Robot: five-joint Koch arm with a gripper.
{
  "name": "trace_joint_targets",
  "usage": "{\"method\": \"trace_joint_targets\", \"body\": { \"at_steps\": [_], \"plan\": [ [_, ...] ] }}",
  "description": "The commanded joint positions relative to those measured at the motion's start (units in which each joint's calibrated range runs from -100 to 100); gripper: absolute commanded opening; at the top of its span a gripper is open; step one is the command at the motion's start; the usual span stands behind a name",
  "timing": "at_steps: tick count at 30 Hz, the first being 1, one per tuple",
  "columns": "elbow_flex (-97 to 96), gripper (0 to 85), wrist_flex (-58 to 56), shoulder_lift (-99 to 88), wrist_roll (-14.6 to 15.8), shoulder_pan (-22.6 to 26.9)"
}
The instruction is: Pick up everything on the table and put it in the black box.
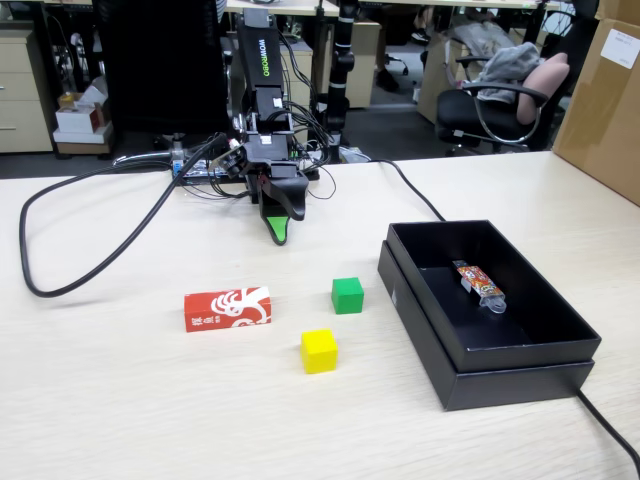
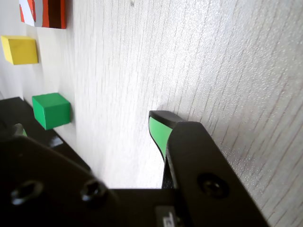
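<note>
Matte black box (image 1: 520,375), shallow, on wider rim base, right side of pale wood-grain table (image 1: 120,410); colourful packet (image 1: 480,285) inside. Left of box: green cube (image 1: 347,295), nearest; yellow cube (image 1: 319,351); red carton (image 1: 228,308), white swirl print, farthest. Gripper (image 1: 279,232) beyond cubes, empty; jaws parted.

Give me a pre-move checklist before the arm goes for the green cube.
1. Green cube free of neighbours: ok, apart from the yellow cube and red carton.
2. End effector empty: ok, nothing held.
3. Jaws open enough: ok, parted wide.
4. Path to the cube clear: ok, bare table between.
5. Black box has room: ok, only a wrapped packet inside.
6. Cable clear of cubes: ok.
</note>
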Motion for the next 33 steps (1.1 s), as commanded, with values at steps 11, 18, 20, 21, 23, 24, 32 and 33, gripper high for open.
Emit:
{"method": "trace_joint_targets", "body": {
  "at_steps": [11, 18, 20, 21, 23, 24, 32, 33],
  "plan": [
    [-1.97, 49.2, -0.79, 0.2, -0.15, -0.05],
    [-1.97, 50.0, -0.79, 0.2, -0.15, 0.1],
    [-1.97, 49.9, -0.79, 0.2, -0.15, 0.1],
    [-1.97, 49.6, -0.79, 0.2, -0.15, 0.05],
    [-1.97, 49.2, -0.79, 0.2, -0.15, 0.05],
    [-2.06, 49.2, -0.79, 0.2, -0.15, 0.05],
    [-1.51, 49.3, -0.79, -0.14, -0.15, 0.0],
    [-0.61, 49.5, -0.96, -0.14, -0.15, 0.05]
  ]
}}
